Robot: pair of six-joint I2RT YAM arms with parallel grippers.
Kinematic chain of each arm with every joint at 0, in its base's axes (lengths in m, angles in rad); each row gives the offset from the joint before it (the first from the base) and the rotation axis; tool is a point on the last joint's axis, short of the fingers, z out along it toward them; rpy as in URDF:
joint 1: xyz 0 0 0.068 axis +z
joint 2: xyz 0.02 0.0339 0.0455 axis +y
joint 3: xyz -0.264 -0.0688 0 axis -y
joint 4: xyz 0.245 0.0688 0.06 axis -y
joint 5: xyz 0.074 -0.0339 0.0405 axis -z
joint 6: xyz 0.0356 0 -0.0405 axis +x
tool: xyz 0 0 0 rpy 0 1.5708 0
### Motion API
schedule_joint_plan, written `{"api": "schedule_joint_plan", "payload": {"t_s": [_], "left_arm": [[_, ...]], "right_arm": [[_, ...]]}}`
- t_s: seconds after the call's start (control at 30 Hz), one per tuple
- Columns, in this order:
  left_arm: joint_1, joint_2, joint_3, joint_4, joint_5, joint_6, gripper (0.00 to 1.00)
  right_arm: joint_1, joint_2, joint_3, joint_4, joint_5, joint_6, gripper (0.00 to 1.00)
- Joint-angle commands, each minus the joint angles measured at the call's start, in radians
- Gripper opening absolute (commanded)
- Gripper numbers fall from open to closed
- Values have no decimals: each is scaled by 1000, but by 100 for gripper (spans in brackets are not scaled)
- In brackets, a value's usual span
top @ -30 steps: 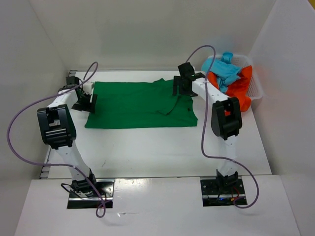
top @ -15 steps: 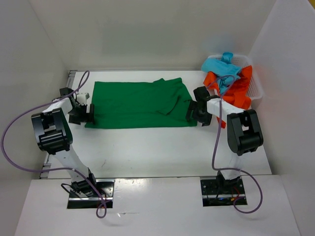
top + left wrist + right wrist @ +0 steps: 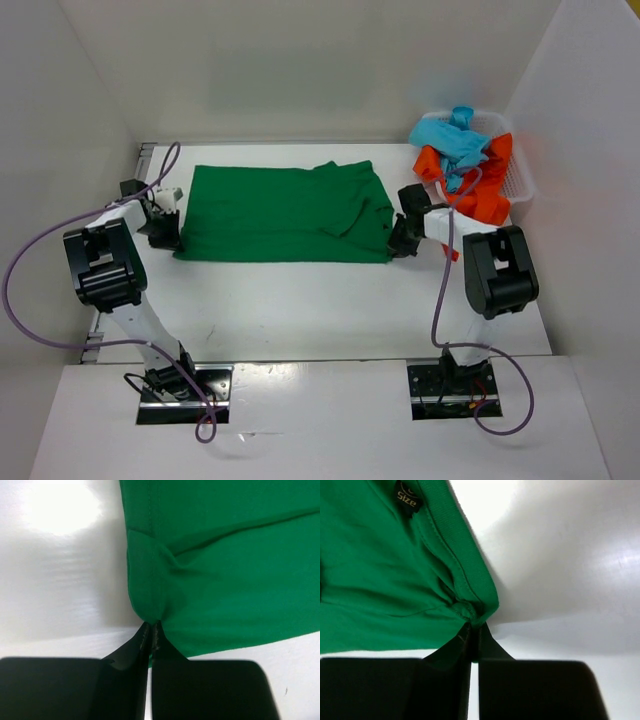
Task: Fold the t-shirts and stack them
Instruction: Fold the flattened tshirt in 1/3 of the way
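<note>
- At the near edge of the white table (image 3: 300, 300) the two bases are sitting side by side, the left arm (image 3: 105, 265) reaching up the left side and the right arm (image 3: 497, 270) up the right side.
- The left gripper (image 3: 151, 625) is pressing its jaws together with only a thin fold of cloth between them, pinching the near left corner of the dark green t-shirt (image 3: 270, 215) at its stitched hem. The cloth is bunching into small wrinkles at the pinch.
- The right gripper (image 3: 473, 625) is clamping down in the same way, jaws nearly touching, on the shirt's near right edge. It is gripping just at the ribbed collar band (image 3: 465, 575), with the black neck label (image 3: 406, 501) beyond it.
- The green shirt is lying spread flat across the middle of the table between the two grippers, a flap lying folded over at its right end.
- Farthest back, at the right, the mesh basket (image 3: 522, 182) is holding the turquoise-blue t-shirt (image 3: 455, 140) heaped above the orange-red t-shirt (image 3: 488, 195), which is spilling over the basket's near rim.
</note>
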Motion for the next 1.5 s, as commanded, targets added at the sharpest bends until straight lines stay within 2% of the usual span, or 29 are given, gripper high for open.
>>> {"api": "schedule_joint_plan", "payload": {"t_s": [0.0,0.23,0.37,0.5,0.53,0.6,0.63,0.67,0.7,0.73,0.8,0.83,0.93,0.97,1.0,1.03,1.1,1.13,1.17,1.2,1.23,1.27,1.3,1.33,1.37,1.43,1.47], "left_arm": [[-5,-40,-66,-125,14,70,0],[15,-306,-160,-326,-172,211,0],[15,-376,-235,-432,-237,263,0],[24,-437,-259,-454,-310,292,0],[24,-448,-260,-466,-329,293,0],[24,-458,-260,-510,-338,317,5],[24,-469,-269,-530,-350,317,8],[24,-469,-269,-562,-364,329,23],[24,-494,-269,-562,-364,329,38],[24,-504,-255,-588,-364,329,51],[24,-527,-246,-598,-366,329,66],[24,-528,-235,-598,-382,329,68],[24,-564,-186,-537,-456,329,70],[12,-601,-145,-536,-406,329,70],[-10,-627,-40,-523,-357,342,70],[-42,-655,11,-495,-306,354,72],[-196,-734,84,-413,-170,401,78],[-253,-759,93,-374,-136,430,81],[-369,-779,78,-339,-108,476,86],[-420,-767,78,-316,-49,477,86],[-466,-733,78,-315,-16,477,86],[-564,-659,90,-315,13,455,86],[-626,-626,80,-305,31,455,97],[-695,-595,70,-305,32,455,100],[-825,-533,58,-285,13,489,100],[-930,-431,58,-234,-46,504,100],[-1032,-402,58,-186,-71,504,100]], "right_arm": [[-6,-110,-51,-94,-28,25,1],[29,-357,-115,-292,-28,118,0],[71,-449,-127,-398,-19,155,0],[132,-520,-127,-528,7,168,0],[156,-537,-127,-579,18,177,3],[186,-583,-127,-621,27,189,17],[202,-583,-109,-636,27,204,31],[215,-594,-94,-679,38,204,65],[224,-594,-59,-703,52,204,77],[224,-594,-40,-755,65,204,82],[224,-604,24,-803,136,194,91],[224,-620,47,-822,160,194,97],[267,-612,81,-805,190,184,98],[290,-597,65,-749,169,184,98],[290,-580,48,-716,159,184,98],[290,-548,29,-681,149,195,98],[290,-537,-26,-569,130,209,98],[290,-526,-46,-534,116,218,98],[290,-526,-79,-485,116,227,97],[290,-517,-92,-468,116,236,97],[290,-517,-101,-455,128,252,97],[290,-506,-116,-432,141,261,97],[272,-506,-117,-414,150,272,97],[258,-506,-141,-392,150,286,97],[243,-506,-150,-369,150,286,97],[189,-506,-170,-302,162,315,97],[169,-506,-187,-280,162,315,97]]}}
